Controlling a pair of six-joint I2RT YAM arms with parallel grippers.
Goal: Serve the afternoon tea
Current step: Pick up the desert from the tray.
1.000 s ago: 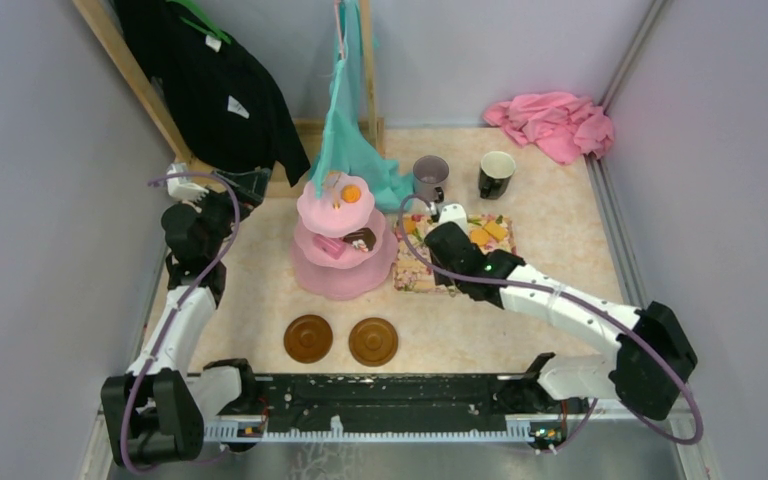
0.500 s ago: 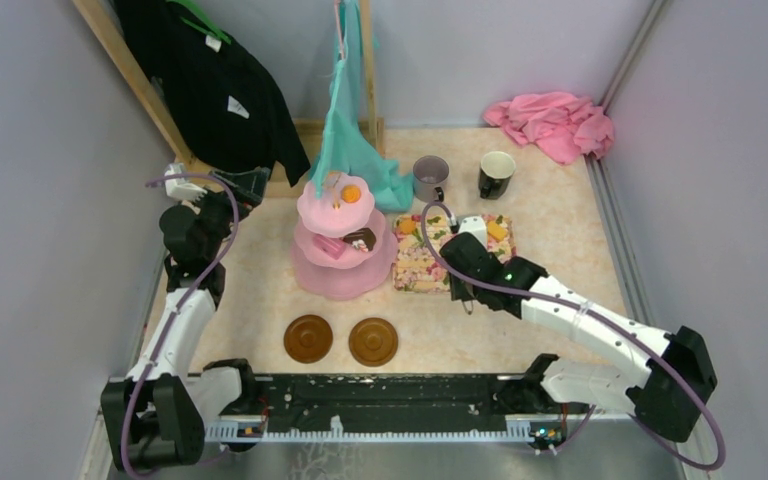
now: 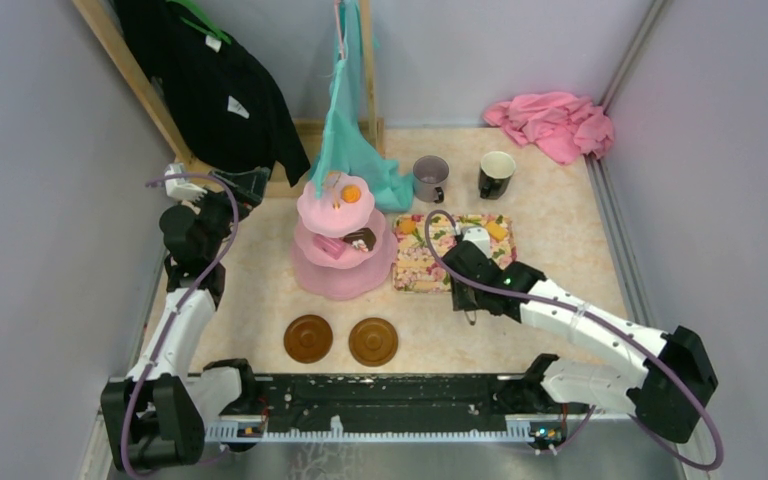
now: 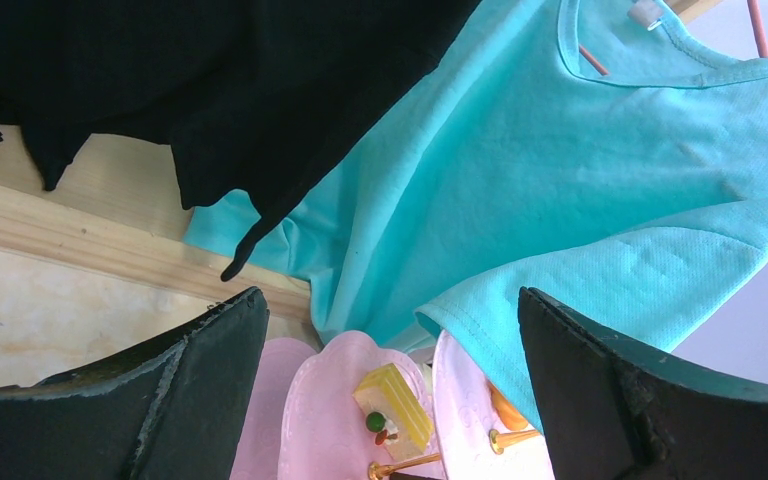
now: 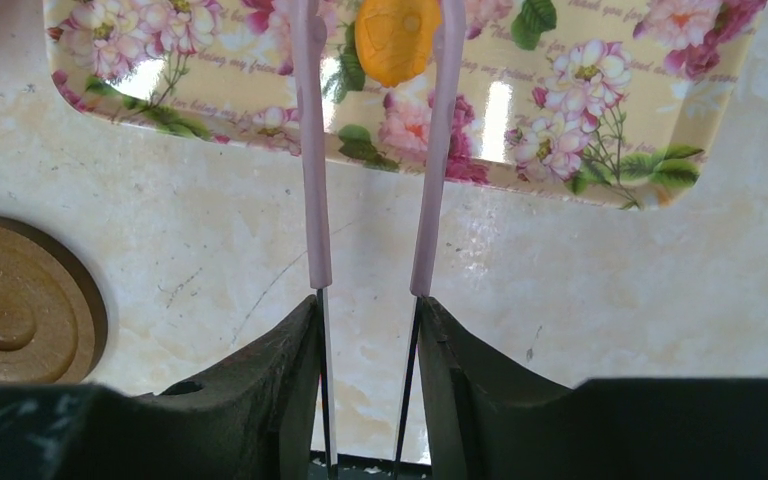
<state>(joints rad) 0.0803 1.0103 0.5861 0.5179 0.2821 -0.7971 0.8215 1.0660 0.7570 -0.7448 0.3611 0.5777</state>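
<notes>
An overhead view shows a pale desk [image 3: 550, 215] with two robot arms, alongside a close view from each wrist. The right arm [image 3: 580, 318] is reached over the near edge of a floral tray [image 5: 600, 165]. The right jaws are clenched on a pair of pink tongs [image 5: 312, 200]. The two blades are held slightly apart, with a small orange cake [image 5: 397, 40] between their far ends. The tips are cut off at the top of the frame, so it cannot be told whether they touch the cake. The cake lies on the tray near its front rim, not yet lifted. The left jaws are released and spread wide, with nothing between them. They are aimed at a teal shirt [image 4: 560, 150] and the pink three-tier stand [image 3: 340, 278], where a few cakes are already set.

The step in hand is judged to be lifting this cake with the tongs. It is best done with the blades kept level at the cake's widest part and squeezed gently and evenly, so the round piece is not squirted out. Only then should it be raised straight up and carried leftward to a free spot on the stand.

Compared with a second ago, the right arm has been drawn rightward and nearer along the tray. A second orange cake [image 3: 407, 225] at the tray's far left corner, partly covered then, is now exposed. The left arm [image 3: 182, 320], stand, grey mug [image 3: 430, 177], black mug [image 3: 496, 173] and brown discs [image 3: 308, 338] are unchanged.
</notes>
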